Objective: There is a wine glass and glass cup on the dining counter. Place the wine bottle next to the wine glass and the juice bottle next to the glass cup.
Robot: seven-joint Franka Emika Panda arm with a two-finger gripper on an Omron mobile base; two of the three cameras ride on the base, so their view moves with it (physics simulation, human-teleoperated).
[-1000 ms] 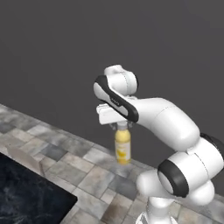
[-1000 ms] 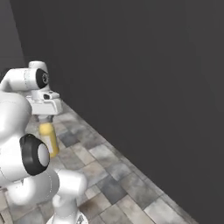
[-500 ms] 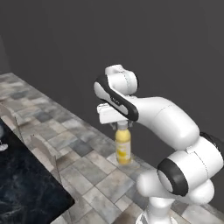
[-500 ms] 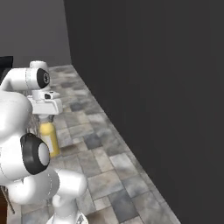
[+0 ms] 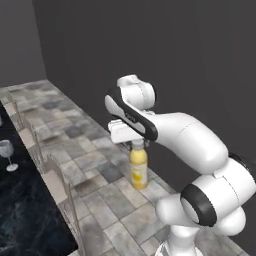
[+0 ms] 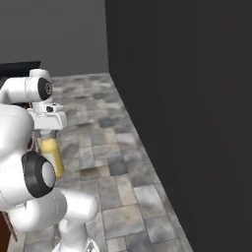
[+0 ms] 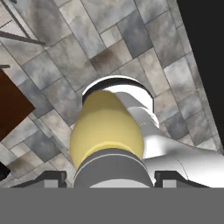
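Hanging upright over floor tiles, juice bottle (image 5: 138,169) — yellow liquid inside — claw (image 5: 136,144) gripping its cap.

Black marbled stone counter (image 5: 25,210) occupies the lower left of the left base view. One clear stemmed wine glass (image 5: 7,154) stands upright on it near the left edge. Grey-brown stone-tiled floor (image 5: 100,200) adjoins the counter.

juice bottle (image 5: 138,170): one, yellow, hanging upright under the arm's hand | wine glass (image 5: 7,153): one, standing on the dining counter (image 5: 30,210) near its far edge | dining counter: one, black marbled top | bar stools (image 5: 62,187): at least three thin metal backs along the counter's near side
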